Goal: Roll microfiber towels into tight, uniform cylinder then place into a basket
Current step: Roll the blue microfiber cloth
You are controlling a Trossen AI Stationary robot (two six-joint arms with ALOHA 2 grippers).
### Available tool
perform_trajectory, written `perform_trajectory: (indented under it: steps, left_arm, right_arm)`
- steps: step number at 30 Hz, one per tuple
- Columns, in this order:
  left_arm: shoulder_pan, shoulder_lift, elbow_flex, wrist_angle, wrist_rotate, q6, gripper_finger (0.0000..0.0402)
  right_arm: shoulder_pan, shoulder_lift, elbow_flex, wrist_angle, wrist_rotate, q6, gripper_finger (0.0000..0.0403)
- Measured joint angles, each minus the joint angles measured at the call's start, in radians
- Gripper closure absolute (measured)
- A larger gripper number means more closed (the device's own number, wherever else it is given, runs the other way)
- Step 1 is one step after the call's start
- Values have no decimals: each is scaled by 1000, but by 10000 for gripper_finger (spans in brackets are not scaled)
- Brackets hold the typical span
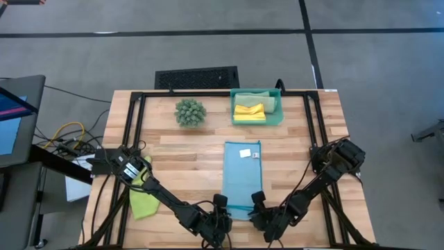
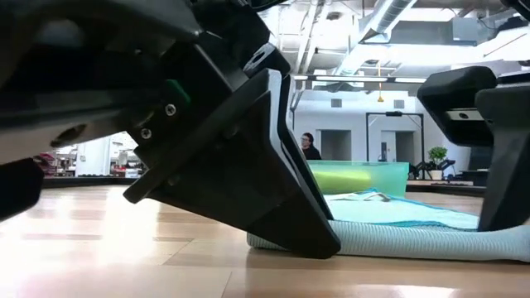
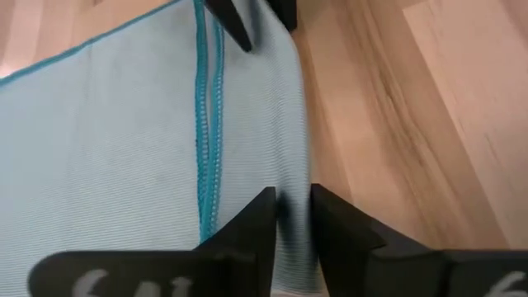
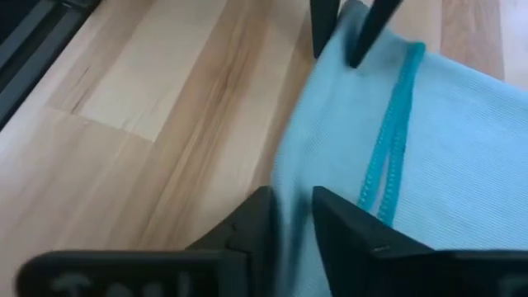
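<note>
Pinching the near edge of the light blue towel (image 1: 242, 177), the left end effector (image 1: 221, 206) and right end effector (image 1: 257, 205) hold its two corners, so rolling starts straight toward the far basket (image 1: 279, 111).

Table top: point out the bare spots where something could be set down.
Bare wood lies between the plant ball and the blue towel, and right of that towel below the basket. The near edge is crowded: left gripper and right gripper pinch the towel's corners.
</note>
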Motion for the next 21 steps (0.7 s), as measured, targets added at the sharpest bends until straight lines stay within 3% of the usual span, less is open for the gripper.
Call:
perform_trajectory:
  steps: [7, 21]
  left_arm:
    - [0, 1, -1, 2, 20, -16, 367]
    - [-2, 3, -2, 0, 21, -34, 396]
  right_arm:
    - [6, -53, 1, 11, 20, 3, 244]
    - [49, -18, 1, 4, 35, -100, 269]
